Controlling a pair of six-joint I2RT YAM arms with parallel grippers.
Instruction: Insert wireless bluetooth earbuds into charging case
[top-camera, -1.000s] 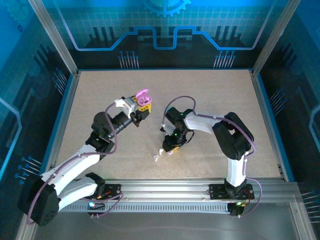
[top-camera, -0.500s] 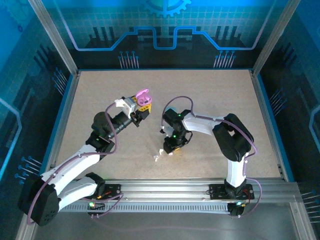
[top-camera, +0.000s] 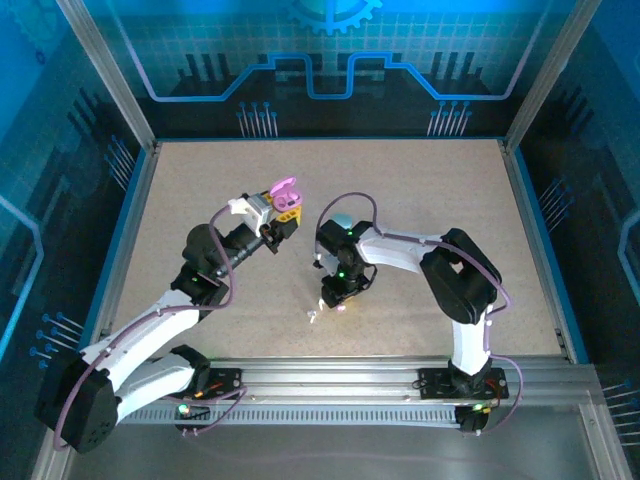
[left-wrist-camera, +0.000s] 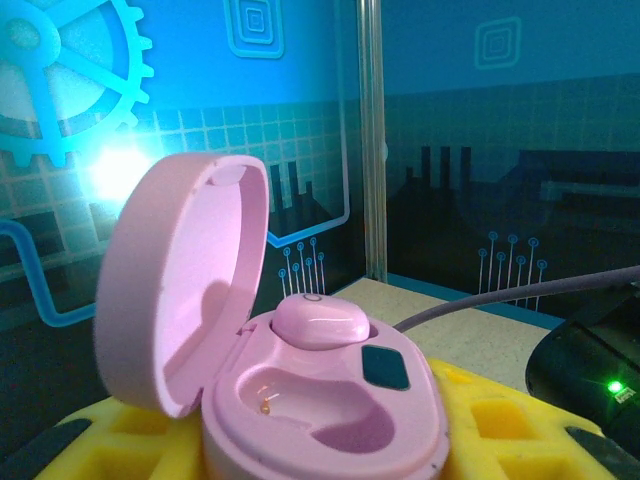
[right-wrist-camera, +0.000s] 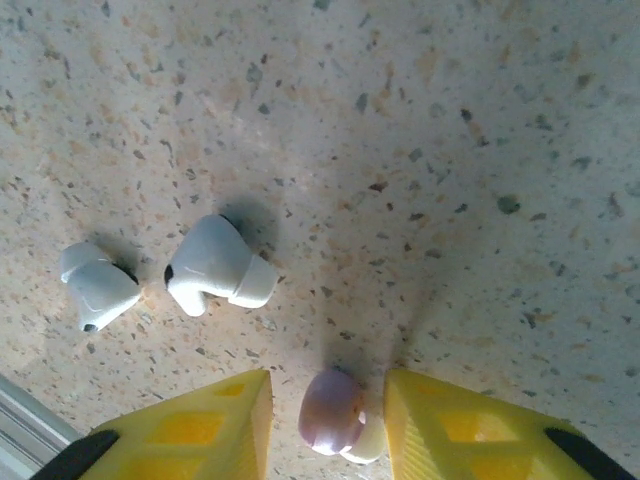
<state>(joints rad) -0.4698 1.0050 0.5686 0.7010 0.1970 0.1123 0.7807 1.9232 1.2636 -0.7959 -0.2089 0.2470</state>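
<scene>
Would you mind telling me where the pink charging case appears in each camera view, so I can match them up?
Top external: the pink charging case is left of centre, lid open, held by the left gripper.
Left wrist: it sits lower centre, lid raised at left, a seated pink earbud inside.
Right wrist: looks down at the speckled table, white earbuds and a loose pink earbud.
Shared landmark: that speckled table.

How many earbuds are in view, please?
4: two white earbuds on the table, a pink earbud inside the right claw, another pink earbud in the open case. Others possibly hidden.
</scene>
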